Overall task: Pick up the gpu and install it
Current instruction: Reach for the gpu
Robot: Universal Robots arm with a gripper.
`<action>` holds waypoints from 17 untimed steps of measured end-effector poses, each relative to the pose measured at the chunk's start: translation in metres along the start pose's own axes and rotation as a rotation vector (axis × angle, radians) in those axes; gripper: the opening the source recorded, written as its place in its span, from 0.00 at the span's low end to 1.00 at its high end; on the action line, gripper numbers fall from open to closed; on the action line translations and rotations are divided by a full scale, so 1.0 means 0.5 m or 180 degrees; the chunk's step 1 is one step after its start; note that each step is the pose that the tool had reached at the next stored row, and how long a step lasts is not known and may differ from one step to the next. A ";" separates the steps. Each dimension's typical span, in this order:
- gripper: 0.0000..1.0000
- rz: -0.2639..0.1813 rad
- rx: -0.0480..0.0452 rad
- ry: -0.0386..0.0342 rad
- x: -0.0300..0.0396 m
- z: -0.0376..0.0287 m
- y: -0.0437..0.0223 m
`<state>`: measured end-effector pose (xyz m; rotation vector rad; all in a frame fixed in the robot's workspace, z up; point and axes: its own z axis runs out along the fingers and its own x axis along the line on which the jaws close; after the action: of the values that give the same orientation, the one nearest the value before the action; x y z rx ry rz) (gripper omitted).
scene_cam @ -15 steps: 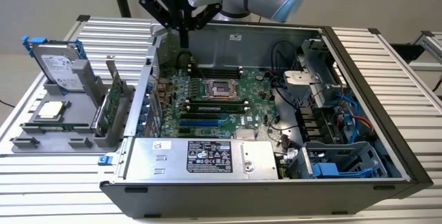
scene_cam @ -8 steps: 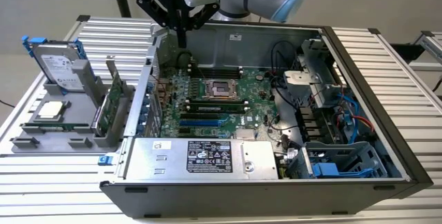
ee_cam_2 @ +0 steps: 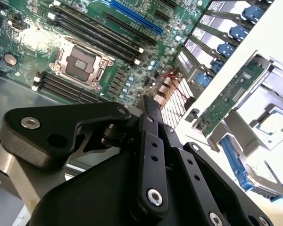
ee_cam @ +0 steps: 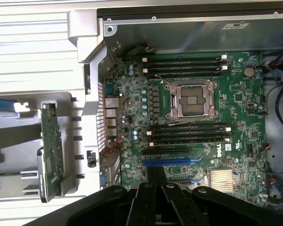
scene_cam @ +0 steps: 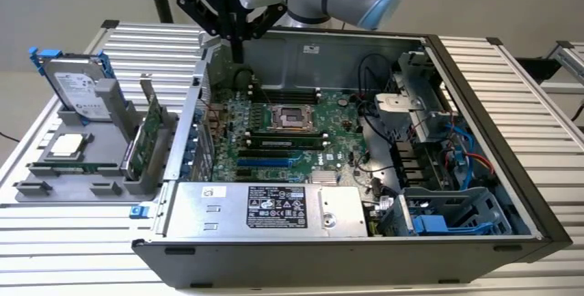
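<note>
The gpu [scene_cam: 146, 137], a flat green card, stands on edge in a grey holder [scene_cam: 100, 173] on the table, to the exterior view's left of the open computer case [scene_cam: 365, 241]. Both wrist views show the gpu [ee_cam_2: 230, 96] [ee_cam: 51, 150] in that holder, outside the case wall. My gripper [scene_cam: 237, 55] hangs over the back corner of the case, above the motherboard [scene_cam: 273, 139] and apart from the card. Its fingers [ee_cam_2: 148, 106] are pressed together with nothing between them. The expansion slots [ee_cam: 172, 162], one of them blue, lie bare on the board.
The holder also carries a silver hard drive [scene_cam: 78, 87] with blue rails and a processor [scene_cam: 68, 144]. Inside the case are a power supply [scene_cam: 264, 210], a drive cage [scene_cam: 447, 214], cables [scene_cam: 466, 152] and an open processor socket [scene_cam: 290, 115]. The case's rear wall [scene_cam: 196, 125] stands between gripper and gpu.
</note>
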<state>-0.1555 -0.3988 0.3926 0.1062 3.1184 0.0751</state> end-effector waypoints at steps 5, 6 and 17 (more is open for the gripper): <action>0.00 -0.0001 0.0000 0.0000 0.004 0.000 0.000; 0.00 0.0000 0.0000 0.0000 0.004 0.000 0.000; 0.00 0.0000 0.0000 0.0000 0.017 0.000 -0.001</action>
<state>-0.1641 -0.3989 0.3926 0.1060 3.1184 0.0751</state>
